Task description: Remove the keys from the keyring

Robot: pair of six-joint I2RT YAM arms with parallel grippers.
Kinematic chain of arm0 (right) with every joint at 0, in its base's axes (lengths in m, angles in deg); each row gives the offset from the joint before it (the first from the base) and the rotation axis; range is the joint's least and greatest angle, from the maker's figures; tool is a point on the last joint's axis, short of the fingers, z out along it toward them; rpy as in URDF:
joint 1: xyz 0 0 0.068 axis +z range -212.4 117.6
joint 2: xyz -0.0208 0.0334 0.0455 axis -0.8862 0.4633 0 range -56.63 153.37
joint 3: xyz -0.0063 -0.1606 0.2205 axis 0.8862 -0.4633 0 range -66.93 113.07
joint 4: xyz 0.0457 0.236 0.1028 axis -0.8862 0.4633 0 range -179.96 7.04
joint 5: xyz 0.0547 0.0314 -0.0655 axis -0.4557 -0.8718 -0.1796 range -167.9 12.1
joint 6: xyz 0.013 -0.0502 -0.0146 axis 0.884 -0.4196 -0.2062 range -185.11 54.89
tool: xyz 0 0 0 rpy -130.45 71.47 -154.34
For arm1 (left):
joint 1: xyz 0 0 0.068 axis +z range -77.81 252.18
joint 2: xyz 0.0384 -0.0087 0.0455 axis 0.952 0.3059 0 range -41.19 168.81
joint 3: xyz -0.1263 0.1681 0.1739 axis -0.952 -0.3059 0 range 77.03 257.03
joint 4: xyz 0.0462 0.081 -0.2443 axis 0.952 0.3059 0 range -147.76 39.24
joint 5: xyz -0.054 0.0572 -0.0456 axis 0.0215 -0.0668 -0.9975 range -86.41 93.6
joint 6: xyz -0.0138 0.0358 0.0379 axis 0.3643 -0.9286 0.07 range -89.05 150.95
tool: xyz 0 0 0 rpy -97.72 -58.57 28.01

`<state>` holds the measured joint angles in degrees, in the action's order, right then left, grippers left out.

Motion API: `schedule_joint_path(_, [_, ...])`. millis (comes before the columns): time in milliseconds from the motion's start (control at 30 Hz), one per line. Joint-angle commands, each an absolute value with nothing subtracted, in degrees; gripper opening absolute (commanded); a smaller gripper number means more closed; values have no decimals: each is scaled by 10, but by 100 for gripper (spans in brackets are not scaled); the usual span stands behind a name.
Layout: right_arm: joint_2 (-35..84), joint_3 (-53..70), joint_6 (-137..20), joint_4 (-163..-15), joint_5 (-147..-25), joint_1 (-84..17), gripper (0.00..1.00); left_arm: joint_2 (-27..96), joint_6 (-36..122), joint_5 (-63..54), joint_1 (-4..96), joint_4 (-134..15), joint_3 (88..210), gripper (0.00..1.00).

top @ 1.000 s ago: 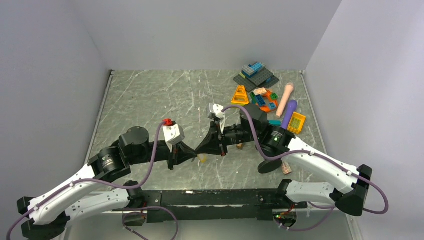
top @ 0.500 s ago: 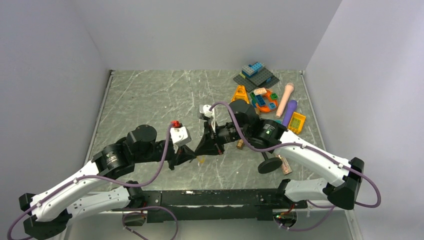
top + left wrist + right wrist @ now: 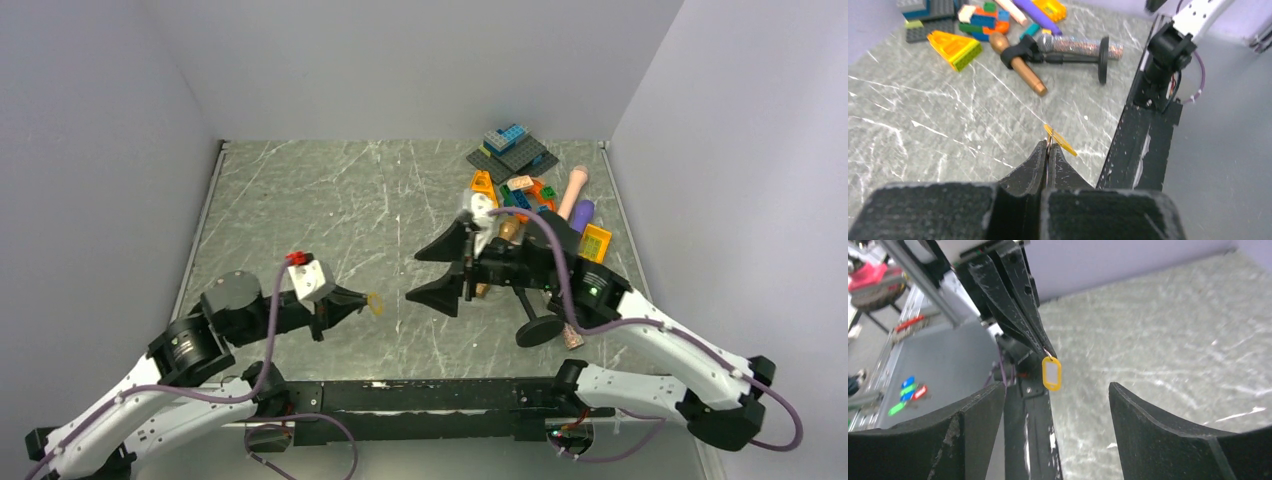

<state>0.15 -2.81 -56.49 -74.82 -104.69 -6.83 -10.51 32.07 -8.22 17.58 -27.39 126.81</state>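
The key (image 3: 1051,374) is a small flat yellow tag with a white window. It hangs from the thin wire keyring (image 3: 1048,354), which is pinched at the tips of my left gripper (image 3: 1048,145). From above, that gripper (image 3: 364,300) is shut over the table's near middle, with the yellow key (image 3: 375,302) sticking out of its tip. My right gripper (image 3: 412,278) stands a short way to the right. It faces the left one, is wide open and has nothing between its fingers (image 3: 973,415).
A gold toy microphone (image 3: 1020,67) clipped to a black stand (image 3: 540,330) lies just right of the right gripper. Toy bricks on a grey plate (image 3: 515,150), an orange wedge (image 3: 481,183), and pink and purple sticks crowd the back right. A black rail (image 3: 420,395) borders the near edge.
The two grippers were tip to tip. My right gripper has opened and drawn back to the right. My left arm has pulled back to the left, still holding the ring and key.
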Motion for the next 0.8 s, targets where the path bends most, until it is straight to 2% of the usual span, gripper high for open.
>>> schedule_joint_path(0, [-55,-70,-517,-885,-976,-68,79,-140,345,-102,197,-355,1255,0])
schedule_joint_path(233, [-80,-137,-460,-1024,-971,-68,75,-93,345,-103,202,-392,1310,0])
schedule_joint_path(533, [-86,-137,-482,-1032,-934,-69,69,60,292,-162,243,-400,1439,0])
schedule_joint_path(767, [-111,-157,-471,-1042,-935,-71,67,69,391,-311,318,-520,1355,0])
